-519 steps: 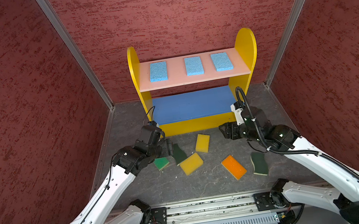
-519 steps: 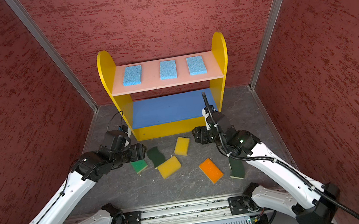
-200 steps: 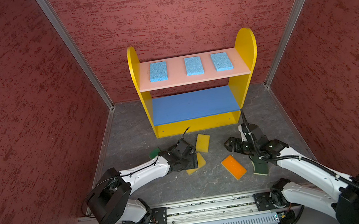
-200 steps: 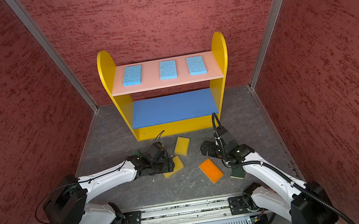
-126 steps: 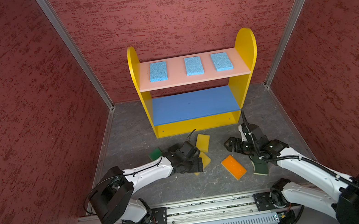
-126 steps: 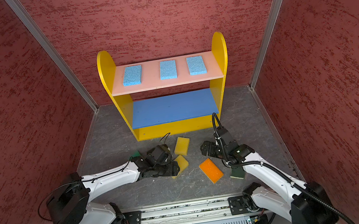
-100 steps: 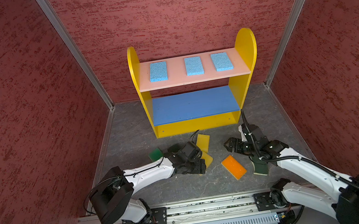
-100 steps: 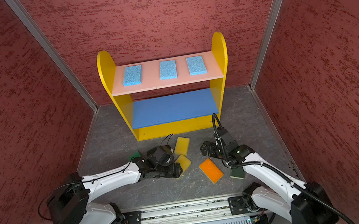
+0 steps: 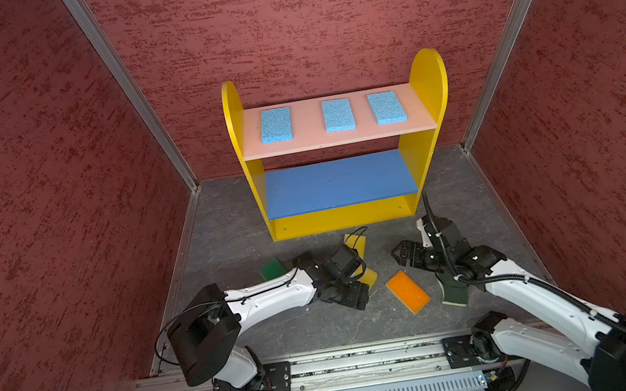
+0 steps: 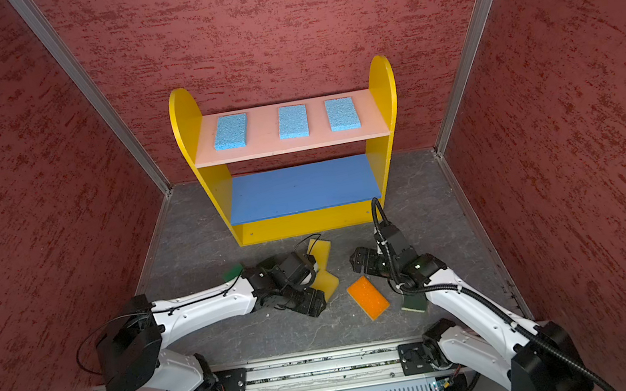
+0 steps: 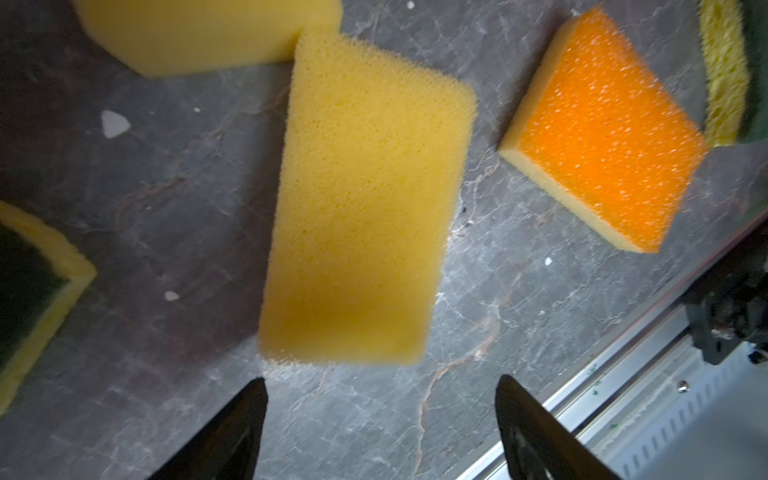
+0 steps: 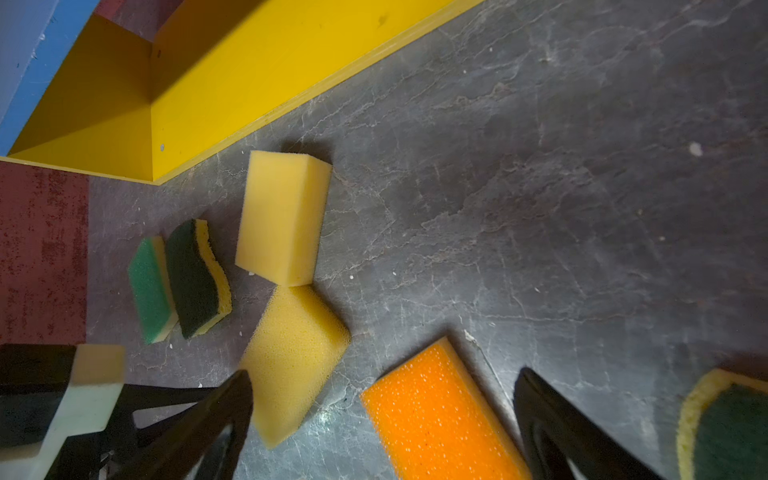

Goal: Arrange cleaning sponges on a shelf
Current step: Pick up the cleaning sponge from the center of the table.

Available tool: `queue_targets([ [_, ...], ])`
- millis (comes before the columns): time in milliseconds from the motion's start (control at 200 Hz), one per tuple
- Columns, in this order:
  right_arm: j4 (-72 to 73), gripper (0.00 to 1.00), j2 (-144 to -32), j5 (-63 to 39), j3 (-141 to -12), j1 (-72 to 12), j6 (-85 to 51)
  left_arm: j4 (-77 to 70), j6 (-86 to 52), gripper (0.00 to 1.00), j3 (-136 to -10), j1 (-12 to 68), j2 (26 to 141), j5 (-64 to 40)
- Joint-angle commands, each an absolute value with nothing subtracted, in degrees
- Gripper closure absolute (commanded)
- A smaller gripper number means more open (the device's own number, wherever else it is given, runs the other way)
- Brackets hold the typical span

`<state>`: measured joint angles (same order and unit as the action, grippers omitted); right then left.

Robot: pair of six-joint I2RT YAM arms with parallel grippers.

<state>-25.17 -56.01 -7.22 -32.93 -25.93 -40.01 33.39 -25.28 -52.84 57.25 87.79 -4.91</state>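
The shelf point(image 9: 342, 217) stands at the back, with three light blue cleaning sponges point(image 9: 338, 115) on its pink top board and a bare blue middle board. On the floor in front lie two yellow sponges point(image 9: 355, 240) point(image 11: 361, 208) touching at a corner, an orange-topped one point(image 9: 407, 291), a bright green one point(image 9: 272, 269) and two dark green ones point(image 12: 197, 278) point(image 9: 454, 294). My left gripper point(image 11: 380, 386) is open just short of the nearer yellow sponge, holding nothing. My right gripper point(image 12: 384, 382) is open above the orange sponge point(image 12: 436, 415), apart from it.
Red textured walls close in the grey floor point(image 9: 224, 235) on three sides. A metal rail point(image 9: 348, 361) with both arm bases runs along the front edge. The right arm's forearm point(image 9: 528, 299) passes over one dark green sponge.
My left gripper has slid to the right over the nearer yellow sponge, which now shows a little further right. The right arm has come down and shifted a little sideways.
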Motion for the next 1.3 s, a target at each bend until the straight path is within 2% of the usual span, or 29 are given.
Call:
queue_targets([
  [0,-25.51,0.01,-55.37,-5.45,-34.54,-25.21,-39.62,36.1,-21.64,0.12,-54.14,57.13,87.17,-0.86],
  [301,-26.09,0.01,-57.07,-5.39,-36.1,-24.97,-39.59,29.01,-15.73,0.09,-53.32,57.27,91.72,-3.78],
  [606,-27.16,0.01,-56.8,-4.32,-36.56,-24.58,-39.37,29.14,-13.62,0.09,-57.29,57.3,97.4,-3.08],
  [862,-27.33,0.01,-56.6,-4.3,-35.94,-24.41,-39.38,25.66,-15.16,0.08,-54.23,57.35,95.48,-6.85],
  [1297,-28.27,0.01,-52.92,-3.94,-33.78,-24.22,-40.19,32.1,-20.14,0.14,-57.54,60.29,102.13,5.24],
])
